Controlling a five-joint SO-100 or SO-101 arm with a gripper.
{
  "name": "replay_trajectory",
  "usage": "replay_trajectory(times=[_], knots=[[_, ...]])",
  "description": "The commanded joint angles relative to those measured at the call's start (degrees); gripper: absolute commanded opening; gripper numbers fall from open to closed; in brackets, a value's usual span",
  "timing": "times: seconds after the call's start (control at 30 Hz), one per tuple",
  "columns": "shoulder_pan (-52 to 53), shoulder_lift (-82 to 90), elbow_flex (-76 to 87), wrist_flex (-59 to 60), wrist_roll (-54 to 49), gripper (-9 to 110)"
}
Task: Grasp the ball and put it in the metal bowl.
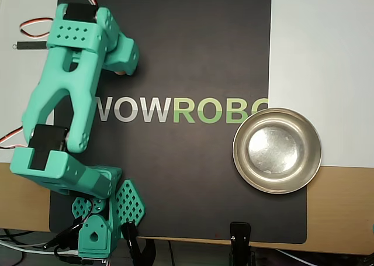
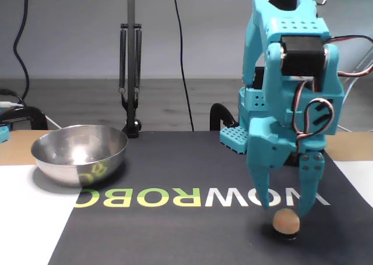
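Teal gripper [image 2: 285,205] hangs spread wide, its fingertips either side of the tan ball [image 2: 287,221] on the black mat [image 2: 175,230]; metal bowl [image 2: 79,153] sits well apart.

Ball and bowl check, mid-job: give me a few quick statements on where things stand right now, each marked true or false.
1. The ball sits on the dark mat. True.
2. The hand is shut on the ball. False: its two fingers are spread, tips either side of the ball just above it, not gripping.
3. The bowl holds nothing. True: the overhead view shows only its bare bottom.
4. In the fixed view, the bowl is to the right of the ball. False: it is far to the left.
5. In the overhead view, the ball is in plain sight. False: the arm covers it.
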Motion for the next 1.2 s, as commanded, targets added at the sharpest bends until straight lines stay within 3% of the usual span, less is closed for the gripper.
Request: replay_trajectory(times=[0.0,1.17], knots=[[0.3,0.1,-2.1,-1.5,-0.4,58],[0.2,-3.7,-4.0,-2.6,-0.4,58]])
